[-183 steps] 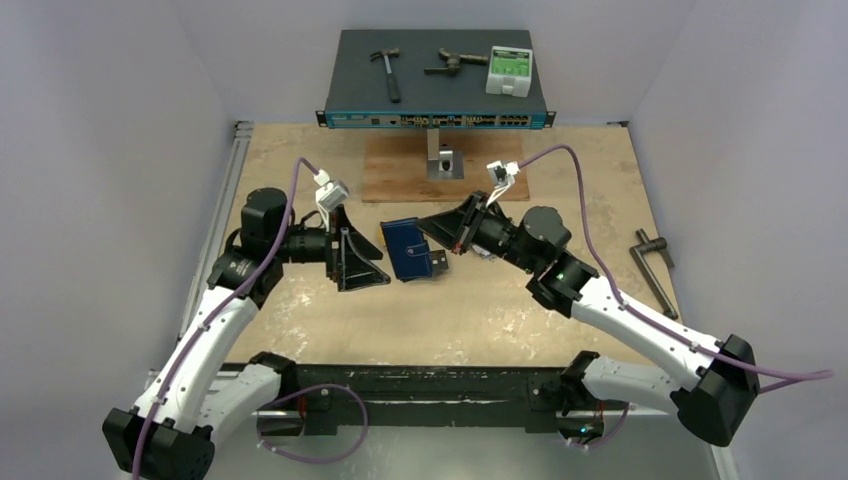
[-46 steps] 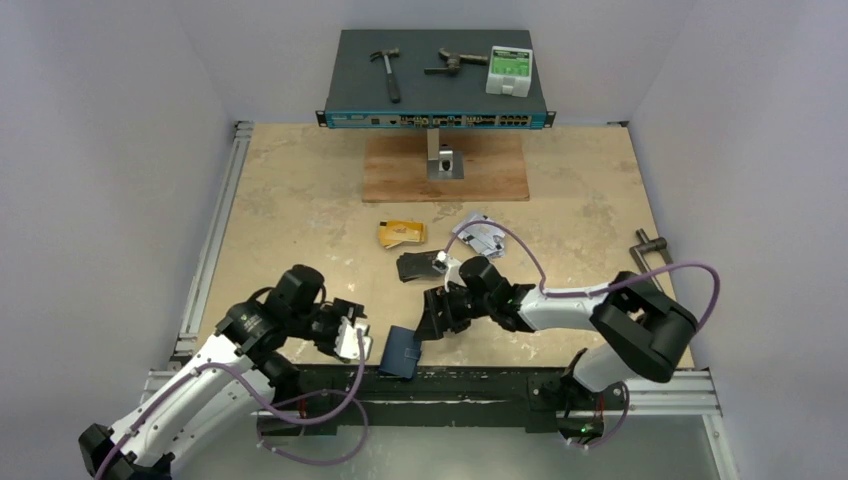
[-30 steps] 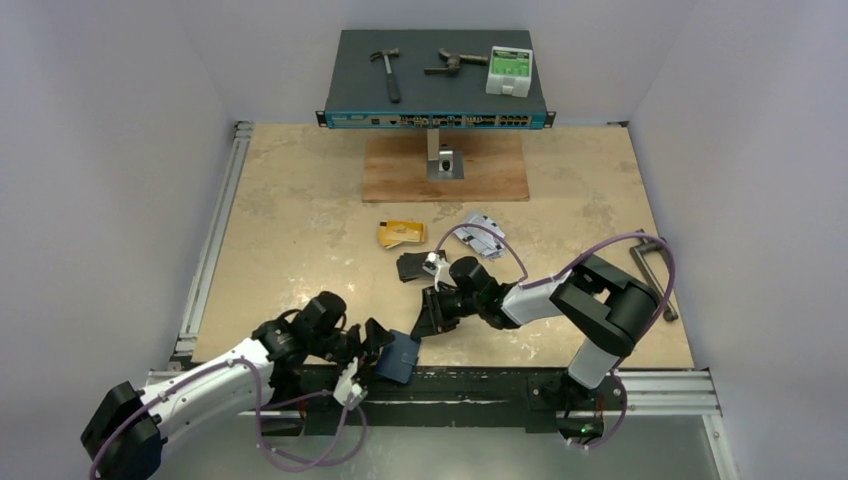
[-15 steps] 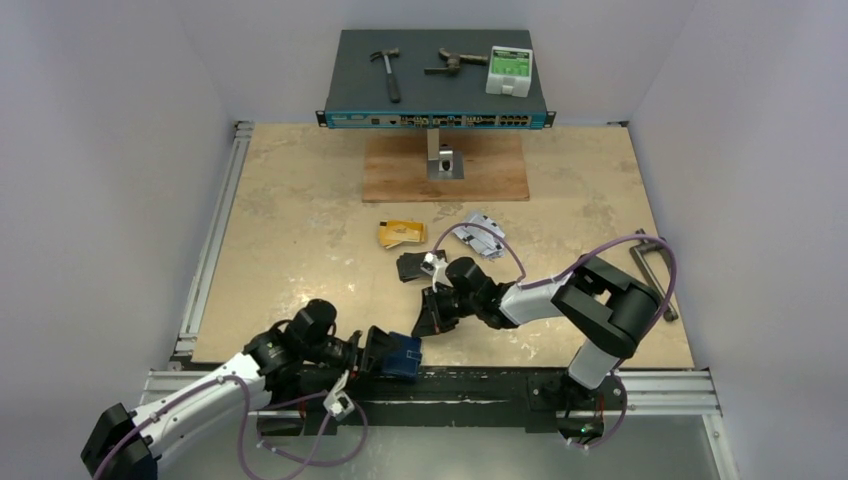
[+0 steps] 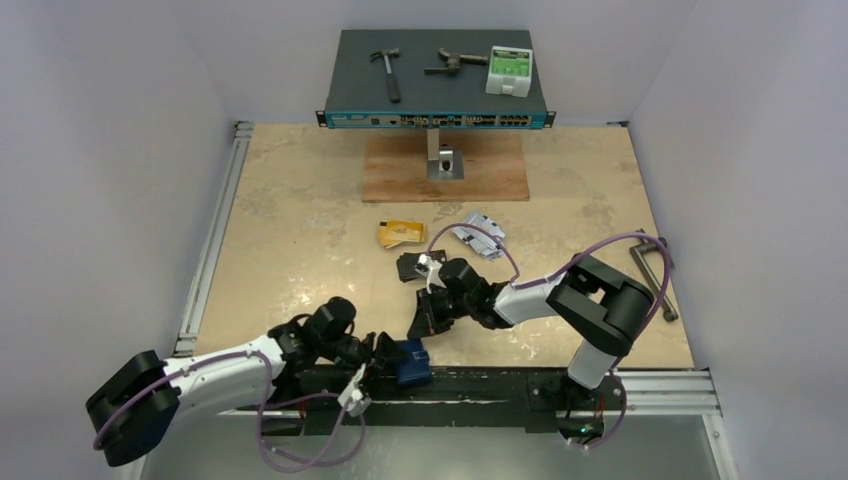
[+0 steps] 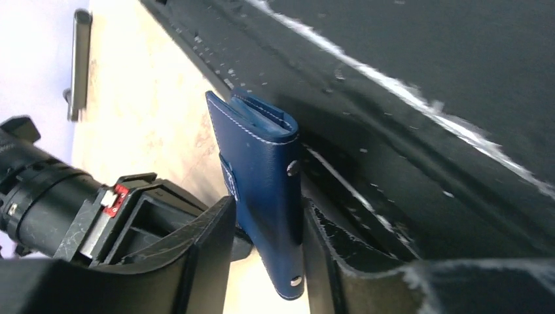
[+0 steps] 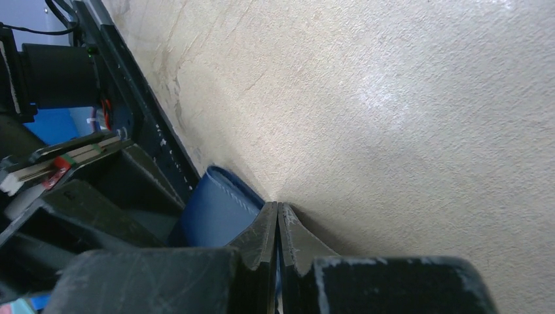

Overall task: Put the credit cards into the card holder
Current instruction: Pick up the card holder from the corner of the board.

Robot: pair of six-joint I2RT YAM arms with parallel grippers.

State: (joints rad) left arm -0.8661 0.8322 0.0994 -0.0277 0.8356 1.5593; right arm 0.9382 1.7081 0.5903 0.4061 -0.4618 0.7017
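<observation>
The card holder [image 6: 258,150] no longer lies in the middle of the worktop [image 5: 300,220], where both arms flanked it some seconds ago. It now sits at the near edge, over the black rail [image 5: 480,380], and the left arm has swung down almost flat along that edge. The left gripper [image 6: 267,204] has one finger against each face of the holder and appears to be pinching it, with the holder standing on its edge. The right gripper [image 7: 277,216] has drawn its fingers tight together with nothing seen between them, its tips just beside the holder's blue cover.

The task looks barely begun. The holder is folded shut with its snap studs showing, and no card can be seen in it. The gold cards [image 5: 400,233], the black cards [image 5: 412,267] and the silver-grey cards [image 5: 479,236] all lie mid-worktop, well apart from the holder. Opening the holder and loading every card are probably still to do.
</observation>
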